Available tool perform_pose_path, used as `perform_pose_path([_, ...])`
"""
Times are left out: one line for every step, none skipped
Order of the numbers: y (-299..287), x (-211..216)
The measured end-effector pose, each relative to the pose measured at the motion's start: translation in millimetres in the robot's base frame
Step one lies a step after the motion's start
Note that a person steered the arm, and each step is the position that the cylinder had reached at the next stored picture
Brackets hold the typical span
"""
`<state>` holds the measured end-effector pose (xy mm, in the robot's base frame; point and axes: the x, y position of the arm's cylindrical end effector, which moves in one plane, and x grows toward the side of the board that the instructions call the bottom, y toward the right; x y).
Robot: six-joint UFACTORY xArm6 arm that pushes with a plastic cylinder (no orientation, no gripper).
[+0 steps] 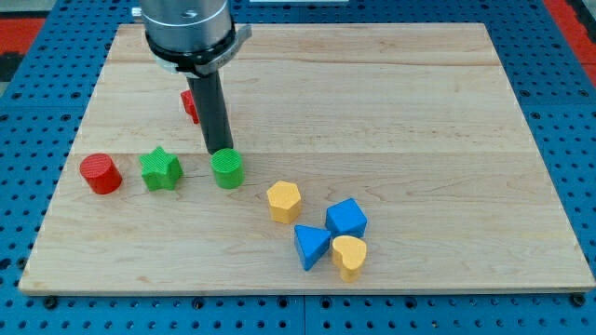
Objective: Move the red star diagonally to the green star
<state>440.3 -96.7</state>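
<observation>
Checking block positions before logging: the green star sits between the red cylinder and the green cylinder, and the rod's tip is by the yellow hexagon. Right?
Not quite. In the camera view my tip is at the green cylinder, not the yellow hexagon. The green star does sit between the red cylinder and the green cylinder.

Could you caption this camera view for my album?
My tip sits just above the green cylinder, the red star half hidden behind the rod.
</observation>
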Motion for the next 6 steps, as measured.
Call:
perform_pose_path([11,-53])
perform_pose_path([29,-114])
perform_pose_path([-47,-150])
perform_pose_path([-131,-166])
perform_pose_path([-178,-166])
perform_pose_path([-128,-121])
